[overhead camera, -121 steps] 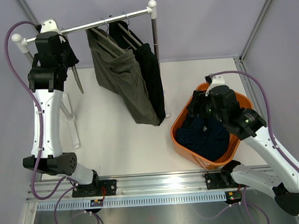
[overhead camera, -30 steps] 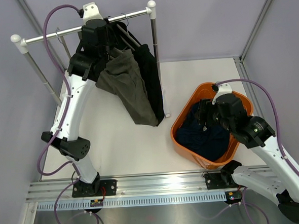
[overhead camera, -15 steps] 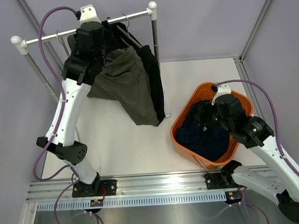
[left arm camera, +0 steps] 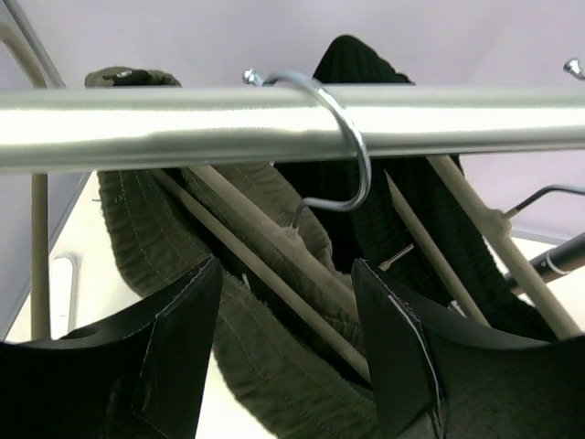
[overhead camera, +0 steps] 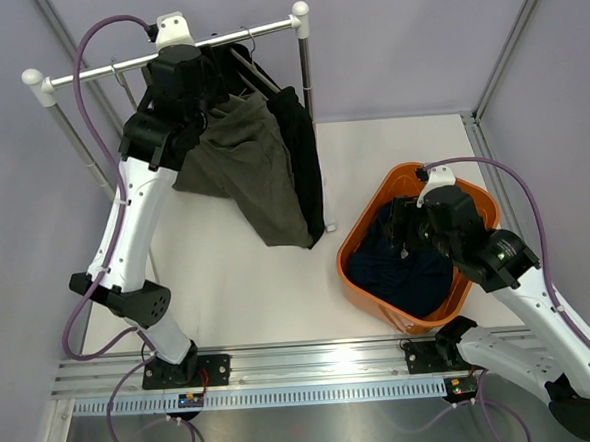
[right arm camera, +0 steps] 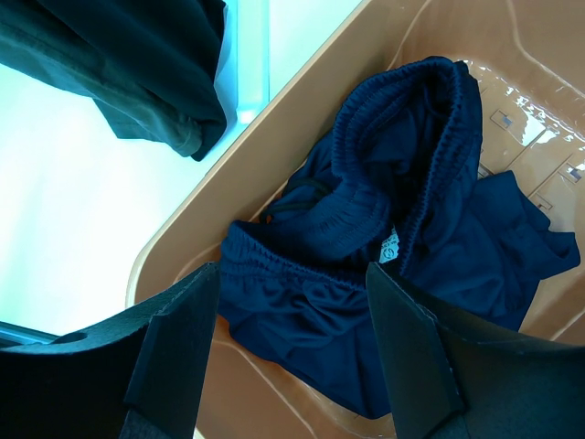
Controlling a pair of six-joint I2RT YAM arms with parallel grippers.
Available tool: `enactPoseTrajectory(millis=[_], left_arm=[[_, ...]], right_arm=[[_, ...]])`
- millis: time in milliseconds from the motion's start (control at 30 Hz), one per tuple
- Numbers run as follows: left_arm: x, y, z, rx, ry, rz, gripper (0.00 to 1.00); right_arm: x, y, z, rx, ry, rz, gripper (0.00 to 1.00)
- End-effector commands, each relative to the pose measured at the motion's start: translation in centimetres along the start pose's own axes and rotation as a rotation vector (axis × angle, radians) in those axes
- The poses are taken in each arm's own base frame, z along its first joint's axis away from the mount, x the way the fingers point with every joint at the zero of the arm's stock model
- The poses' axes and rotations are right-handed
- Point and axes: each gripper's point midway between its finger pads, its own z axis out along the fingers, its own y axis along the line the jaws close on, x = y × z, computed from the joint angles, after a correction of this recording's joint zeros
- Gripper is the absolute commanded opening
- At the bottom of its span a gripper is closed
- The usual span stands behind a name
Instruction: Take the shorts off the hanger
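**Left gripper** [left arm camera: 285,274]: jaws apart, straddling the wooden hanger [left arm camera: 239,256] and the olive-grey shorts [left arm camera: 274,384], just under the steel rail [left arm camera: 137,123] at the table's [overhead camera: 239,285] far edge. The black shorts [left arm camera: 366,82] hang beside them.

**Right gripper** [right arm camera: 292,274]: jaws apart and empty, above the navy shorts [right arm camera: 402,183] lying in the orange basket [right arm camera: 302,119] near the table's right edge.

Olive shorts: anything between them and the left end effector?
The wooden hanger. The left end effector is open at the waistband of the olive shorts; the rail crosses above its fingers. The hanger arm runs in front of the fabric there, so a grip could catch it.
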Motion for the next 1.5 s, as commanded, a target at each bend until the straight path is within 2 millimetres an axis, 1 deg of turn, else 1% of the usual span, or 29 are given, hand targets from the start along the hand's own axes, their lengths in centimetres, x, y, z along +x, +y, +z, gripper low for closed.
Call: enactPoseTrajectory(millis=[0, 100, 200, 233, 300, 333, 367, 400, 500, 533, 633, 733, 933, 1067, 1100, 1167, 1200, 1233, 1267, 1333, 1467], left_arm=[[-1.2, -0.2, 0.4, -0.014, -0.038, -0.014, 0.63], [-0.6, -0.8, 1.4, -0.013, -0.032, -0.021, 0.63], [-0.2, -1.2, 1.9, -0.011, -0.028, -0.033, 0.63], [0.2, -1.5, 2.4, -0.007, -0.019, -0.031, 0.63], [0.3, -1.8, 2.6, -0.002, -0.015, -0.037, 0.63], [0.9, -2.1, 3.1, 0.000, -0.001, -0.032, 0.63], [1.1, -2.2, 3.3, 0.000, 0.005, -0.028, 0.62], [0.9, -2.3, 3.3, 0.002, 0.003, -0.030, 0.60], [1.4, -1.9, 3.5, -0.018, 0.019, 0.002, 0.53], [1.3, -1.5, 3.4, -0.033, 0.019, 0.013, 0.45], [1.0, -0.6, 2.8, -0.054, 0.016, 0.043, 0.32], [0.5, 0.1, 1.9, -0.063, 0.009, 0.054, 0.27], [-1.0, 1.5, 0.2, -0.081, -0.022, 0.057, 0.27], [-1.8, 2.0, -0.3, -0.080, -0.031, 0.065, 0.32], [-1.7, 2.0, -0.3, -0.071, -0.023, 0.072, 0.34], [-1.1, 2.0, 0.2, -0.073, 0.005, 0.096, 0.35], [-1.4, 2.0, -0.2, -0.062, 0.014, 0.100, 0.37], [-0.9, 1.8, 0.2, -0.049, 0.032, 0.116, 0.37], [-0.8, 1.9, 0.3, -0.042, 0.044, 0.118, 0.38], [0.1, 1.7, 0.4, -0.012, 0.080, 0.131, 0.38], [2.2, 1.6, 1.5, 0.016, 0.158, 0.165, 0.37]], right_arm=[[-0.6, 0.8, -0.1, -0.040, -0.016, -0.001, 0.73], [-0.8, 0.6, -0.4, -0.032, -0.020, -0.010, 0.73], [-0.7, 0.4, -0.4, -0.028, -0.020, -0.015, 0.73], [-0.7, 0.4, -0.4, -0.026, -0.019, -0.016, 0.73], [-0.7, 0.3, -0.5, -0.022, -0.019, -0.016, 0.73], [-0.6, 0.4, -0.4, -0.025, -0.015, -0.016, 0.73], [-0.7, 0.5, -0.5, -0.029, -0.016, -0.015, 0.73], [-0.7, 0.5, -0.4, -0.030, -0.014, -0.017, 0.73], [-0.8, 0.5, -0.5, -0.029, -0.016, -0.019, 0.73], [-0.7, 0.5, -0.5, -0.029, -0.016, -0.020, 0.73], [-0.6, 0.5, -0.3, -0.029, -0.012, -0.022, 0.73], [-0.7, 0.7, -0.2, -0.036, -0.012, -0.022, 0.73], [-0.6, 0.7, -0.1, -0.035, -0.007, -0.021, 0.73], [-0.4, 0.6, -0.1, -0.033, -0.005, -0.020, 0.73], [-0.4, 0.6, -0.1, -0.035, -0.007, -0.020, 0.73], [-0.4, 0.6, -0.1, -0.035, -0.007, -0.020, 0.73], [-0.4, 0.7, 0.0, -0.037, -0.003, -0.020, 0.73], [-0.3, 0.6, 0.0, -0.036, 0.000, -0.020, 0.73], [-0.4, 0.7, 0.0, -0.038, -0.002, -0.020, 0.73], [-0.3, 0.7, 0.1, -0.037, 0.000, -0.021, 0.73], [-0.2, 0.9, 0.2, -0.044, 0.008, -0.019, 0.73]])
